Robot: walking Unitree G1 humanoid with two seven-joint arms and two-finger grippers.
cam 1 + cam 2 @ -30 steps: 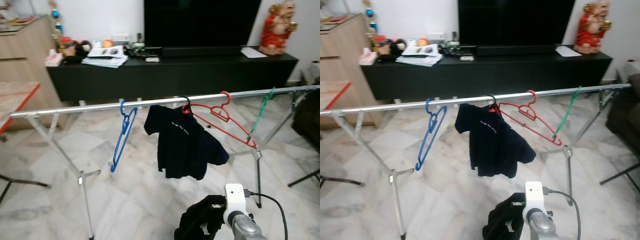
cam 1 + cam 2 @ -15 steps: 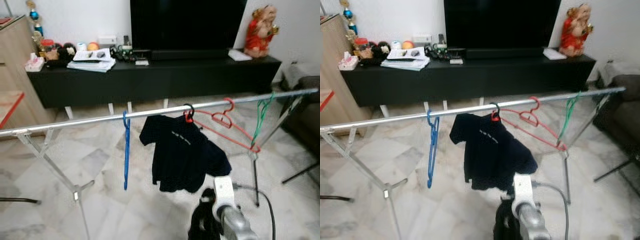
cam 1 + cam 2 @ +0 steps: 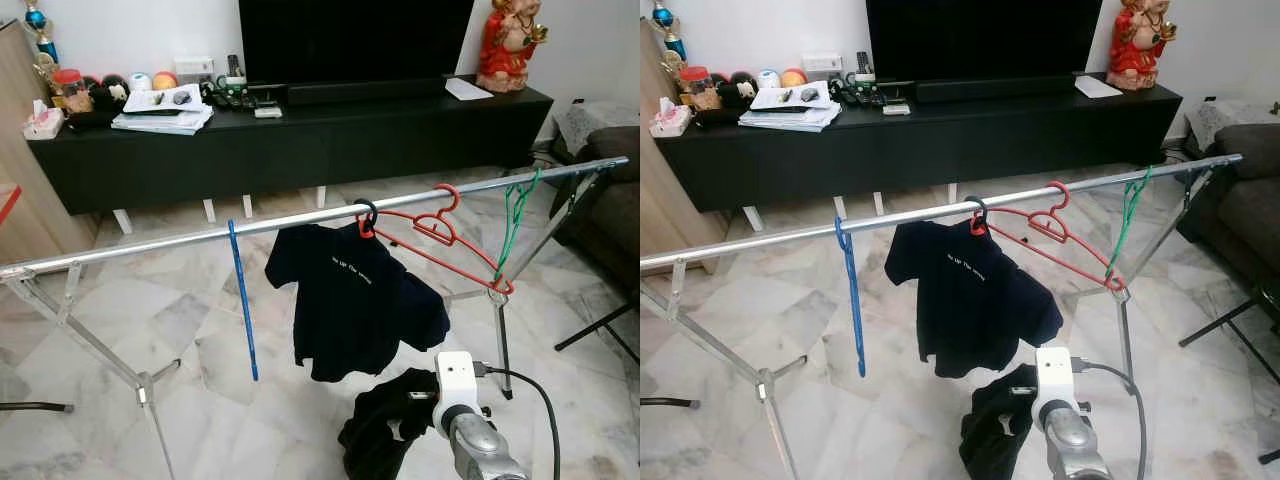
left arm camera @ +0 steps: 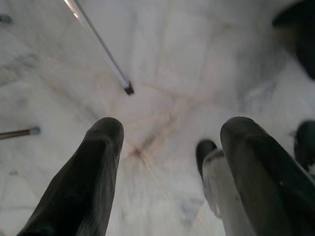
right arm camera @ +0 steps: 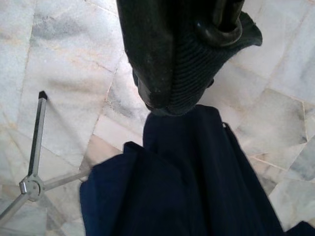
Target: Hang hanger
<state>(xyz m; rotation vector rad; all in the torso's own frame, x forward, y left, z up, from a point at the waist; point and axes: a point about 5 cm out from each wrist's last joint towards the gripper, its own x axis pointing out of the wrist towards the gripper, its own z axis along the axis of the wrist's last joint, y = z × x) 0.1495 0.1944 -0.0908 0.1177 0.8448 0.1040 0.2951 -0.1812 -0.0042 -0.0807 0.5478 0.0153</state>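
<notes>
A silver clothes rail (image 3: 150,243) crosses the room at chest height. On it hang a blue hanger (image 3: 243,300) seen edge-on, a black hanger carrying a dark T-shirt (image 3: 350,300), a red hanger (image 3: 440,235) and a green hanger (image 3: 515,215). Low in front of the rail, my right gripper (image 5: 172,98) is shut on a hanger with a dark garment (image 3: 385,435) drooping from it. The hanger itself is mostly hidden by cloth. My left gripper (image 4: 172,142) hangs open over the marble floor.
A black TV console (image 3: 300,140) with clutter and a red statue (image 3: 510,45) stands behind the rail. A dark sofa (image 3: 610,190) sits at the right. The rail's splayed legs (image 3: 145,390) and a tripod leg (image 3: 600,325) rest on the floor.
The whole view has shifted as the camera moved. The blue hanger now appears edge-on instead of broadside. My right gripper still holds the dark garment low in front.
</notes>
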